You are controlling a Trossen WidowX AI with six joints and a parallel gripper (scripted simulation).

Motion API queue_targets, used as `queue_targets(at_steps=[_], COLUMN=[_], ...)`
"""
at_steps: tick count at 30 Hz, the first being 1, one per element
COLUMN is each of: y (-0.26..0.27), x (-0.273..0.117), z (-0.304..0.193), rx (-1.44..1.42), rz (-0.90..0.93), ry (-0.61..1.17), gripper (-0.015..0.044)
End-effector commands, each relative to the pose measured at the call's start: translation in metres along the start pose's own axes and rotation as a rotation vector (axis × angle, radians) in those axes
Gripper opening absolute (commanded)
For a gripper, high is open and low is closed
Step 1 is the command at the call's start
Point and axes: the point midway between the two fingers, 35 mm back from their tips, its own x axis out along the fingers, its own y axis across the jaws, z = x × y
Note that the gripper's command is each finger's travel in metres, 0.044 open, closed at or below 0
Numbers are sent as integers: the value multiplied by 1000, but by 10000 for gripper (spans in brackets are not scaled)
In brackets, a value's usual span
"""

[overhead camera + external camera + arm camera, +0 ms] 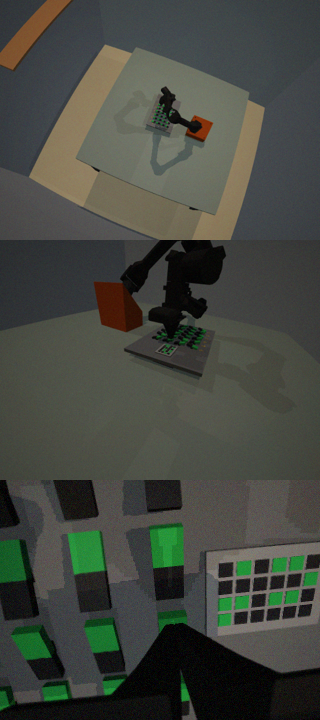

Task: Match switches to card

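The grey panel [176,103] [144,348] [220,510] carries rows of rocker switches with green and dark halves. My gripper [170,337] [174,632] is shut and empty. Its tips are down at a switch [172,616] in the column nearest the card, over its green half; the tips hide its dark half, and I cannot tell whether they touch. Beyond it, a switch [168,547] shows a bright green half and a dark nearer half. The card [162,353] [212,615] has four rows of six squares. Its far row reads dark, green, dark, green, green, dark.
The arm's base stands on an orange block [206,124] [109,304] on the pale table [180,160] [77,369]. Neighbouring switches [102,636] stand close beside the tips. The arm covers part of the grid in the top and exterior views. Yellow marks line the panel's far side from the arm's base.
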Motion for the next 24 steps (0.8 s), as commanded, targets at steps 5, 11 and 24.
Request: queue_targets(at_steps=[5,11,24], y=[0,0,0], x=[1,2,4], z=[0,0,0], rx=[4,4,4], rz=[2,3,3], ry=[-3,-3,-3], gripper=[0,0,0])
